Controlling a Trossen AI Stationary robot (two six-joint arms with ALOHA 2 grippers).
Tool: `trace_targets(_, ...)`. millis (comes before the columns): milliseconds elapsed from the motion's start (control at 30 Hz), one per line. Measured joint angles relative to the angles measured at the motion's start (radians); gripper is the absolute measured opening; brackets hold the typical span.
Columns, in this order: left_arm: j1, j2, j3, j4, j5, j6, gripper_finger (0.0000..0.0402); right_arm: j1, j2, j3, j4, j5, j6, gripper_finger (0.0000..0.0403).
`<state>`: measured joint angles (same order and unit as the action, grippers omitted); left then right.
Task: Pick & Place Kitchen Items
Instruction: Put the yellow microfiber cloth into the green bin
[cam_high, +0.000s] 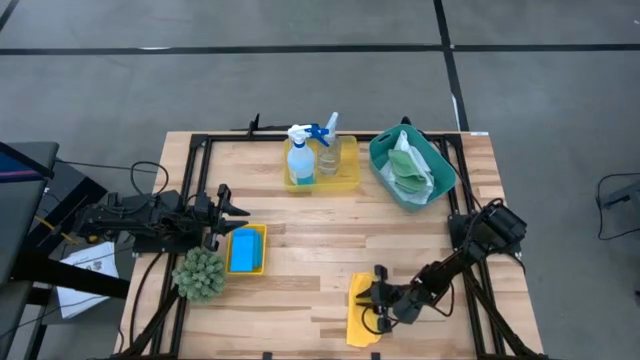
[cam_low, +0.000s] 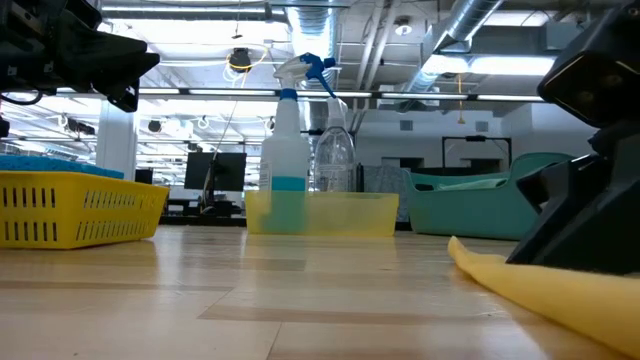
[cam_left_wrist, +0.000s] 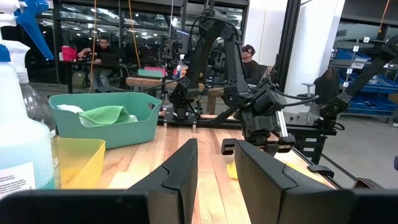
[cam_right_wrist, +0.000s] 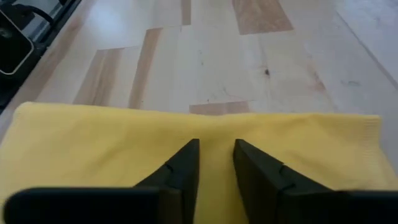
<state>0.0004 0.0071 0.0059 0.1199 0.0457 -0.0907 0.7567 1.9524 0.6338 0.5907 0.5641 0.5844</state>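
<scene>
- Two arms are seen at the table; the left gripper (cam_high: 237, 207) is held idle at the left edge, just above the small yellow tray (cam_high: 262, 250) with the blue sponge (cam_high: 243, 251). Its fingers are narrowly parted and nothing is held between them.
- Beside that tray, the spiky green ball (cam_high: 199, 273) is left alone.
- At the back middle, the spray bottle (cam_high: 300, 160) and clear bottle (cam_high: 328, 150) are kept upright in a second yellow tray (cam_high: 348, 176).
- The right gripper (cam_high: 375, 297) is lowered onto the yellow cloth (cam_high: 362, 318) at the front edge, fingers still parted and closing, probably so the cloth can be lifted.
- Further right at the back, green and white cloths (cam_high: 407, 166) are gathered in the teal bin (cam_high: 440, 185), presumably the cloth's destination.
</scene>
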Motion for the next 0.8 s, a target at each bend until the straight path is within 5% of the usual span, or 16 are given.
trace_targets(333, 0.000, 0.000, 0.000, 0.000, 0.000, 0.000, 0.0104, 0.000, 0.002, 0.031, -0.058, 0.039, -0.012, 0.0006)
trace_targets(800, 0.000, 0.000, 0.000, 0.000, 0.000, 0.000, 0.0104, 0.002, 0.009, 0.198, -0.343, 0.217, -0.089, 0.0001)
